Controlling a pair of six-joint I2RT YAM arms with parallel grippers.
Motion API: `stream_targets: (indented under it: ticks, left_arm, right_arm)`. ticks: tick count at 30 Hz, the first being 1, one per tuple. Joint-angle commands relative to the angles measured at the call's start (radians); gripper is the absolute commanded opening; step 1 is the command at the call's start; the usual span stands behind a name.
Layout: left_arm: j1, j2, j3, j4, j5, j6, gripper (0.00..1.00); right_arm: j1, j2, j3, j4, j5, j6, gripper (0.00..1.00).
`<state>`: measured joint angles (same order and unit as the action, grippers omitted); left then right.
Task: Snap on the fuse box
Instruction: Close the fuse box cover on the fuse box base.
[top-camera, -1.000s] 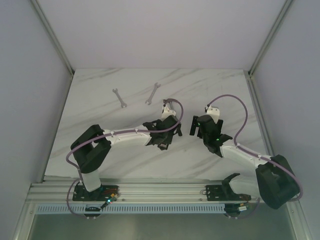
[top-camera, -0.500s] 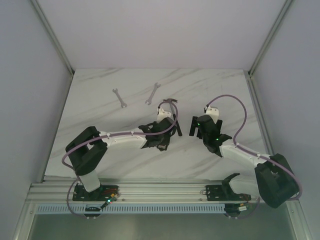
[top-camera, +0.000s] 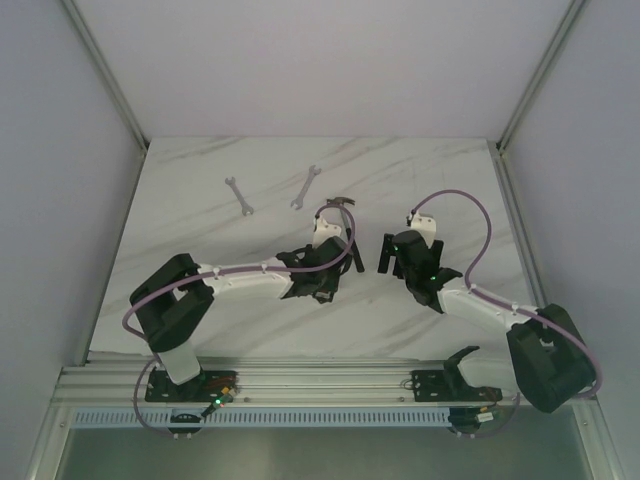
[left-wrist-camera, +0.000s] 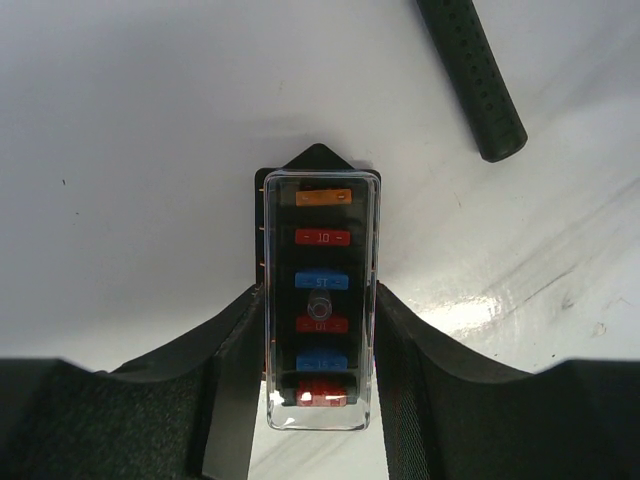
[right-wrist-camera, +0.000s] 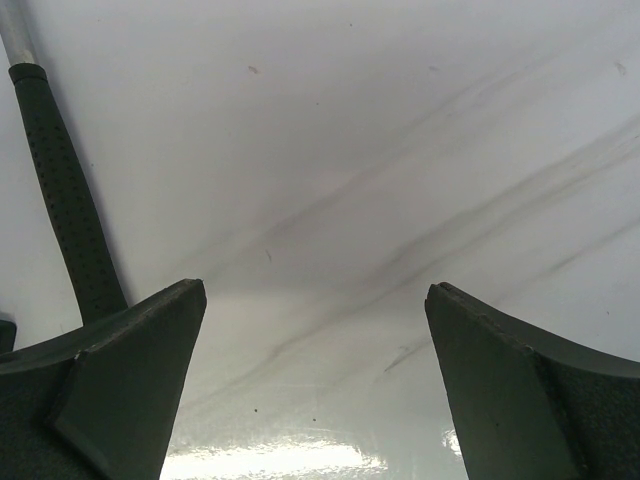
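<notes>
The fuse box (left-wrist-camera: 322, 238) is a small black box under a clear cover, with orange, red and blue fuses in a row. It lies on the white marble table between the fingers of my left gripper (left-wrist-camera: 318, 330), which press both of its long sides. In the top view my left gripper (top-camera: 322, 283) hides the box. My right gripper (top-camera: 393, 262) hangs just to the right of it. In the right wrist view that gripper (right-wrist-camera: 315, 300) is wide open and empty above bare table.
A hammer lies between the grippers, head (top-camera: 340, 202) toward the back; its black handle shows in both wrist views (left-wrist-camera: 475, 80) (right-wrist-camera: 65, 200). Two small wrenches (top-camera: 238, 196) (top-camera: 305, 186) lie at the back left. White walls enclose the table.
My left arm has shifted slightly left and toward the near edge, uncovering the hammer head. My right gripper has edged slightly left.
</notes>
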<state>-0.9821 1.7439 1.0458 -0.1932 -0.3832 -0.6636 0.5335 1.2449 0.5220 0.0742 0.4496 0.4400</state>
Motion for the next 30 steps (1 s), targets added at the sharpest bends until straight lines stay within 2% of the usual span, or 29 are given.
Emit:
stream_targets:
  ticks: [1, 7, 10, 20, 30]
  left_arm:
    - [-0.014, 0.074, -0.059, -0.052, 0.046, -0.037, 0.45]
    - [-0.046, 0.132, -0.073, -0.097, 0.041, -0.051, 0.38]
    - [-0.065, 0.171, -0.049, -0.154, 0.025, -0.061, 0.37]
    - [-0.070, 0.215, -0.056, -0.174, 0.055, -0.101, 0.36]
    - [-0.070, 0.128, -0.158, -0.084, 0.093, -0.159, 0.38]
  right_arm:
    - [-0.003, 0.011, 0.021, 0.027, 0.004, -0.007, 0.99]
    - [-0.003, 0.025, 0.026, 0.027, 0.000, -0.008, 0.99]
    - [-0.003, 0.031, 0.027, 0.028, -0.002, -0.007, 0.99]
    - [-0.003, 0.030, 0.029, 0.027, -0.014, -0.011, 1.00]
    - [-0.004, 0.023, 0.026, 0.038, -0.047, -0.020, 1.00]
